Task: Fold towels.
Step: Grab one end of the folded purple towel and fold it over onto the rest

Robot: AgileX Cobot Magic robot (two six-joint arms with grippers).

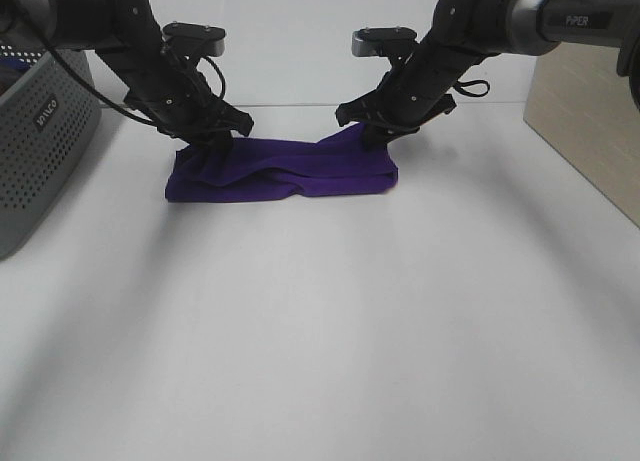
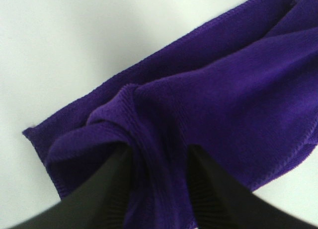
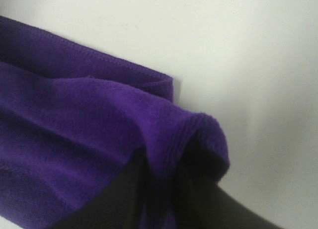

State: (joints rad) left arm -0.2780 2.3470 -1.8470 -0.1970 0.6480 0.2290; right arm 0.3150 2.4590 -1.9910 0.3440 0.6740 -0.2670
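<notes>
A deep purple towel (image 1: 285, 171) lies on the white table as a folded, wrinkled strip. My left gripper (image 1: 212, 139) is shut on the towel's left end; in the left wrist view the cloth (image 2: 208, 100) is bunched between the black fingers (image 2: 107, 189). My right gripper (image 1: 385, 133) is shut on the towel's right end; in the right wrist view the cloth (image 3: 74, 124) wraps over the fingers (image 3: 129, 194). Both held edges sit over the back part of the strip. No white tag shows.
A grey perforated basket (image 1: 40, 141) stands at the left edge of the table. A beige panel (image 1: 590, 121) stands at the right. The white table (image 1: 320, 331) stretches in front of the towel.
</notes>
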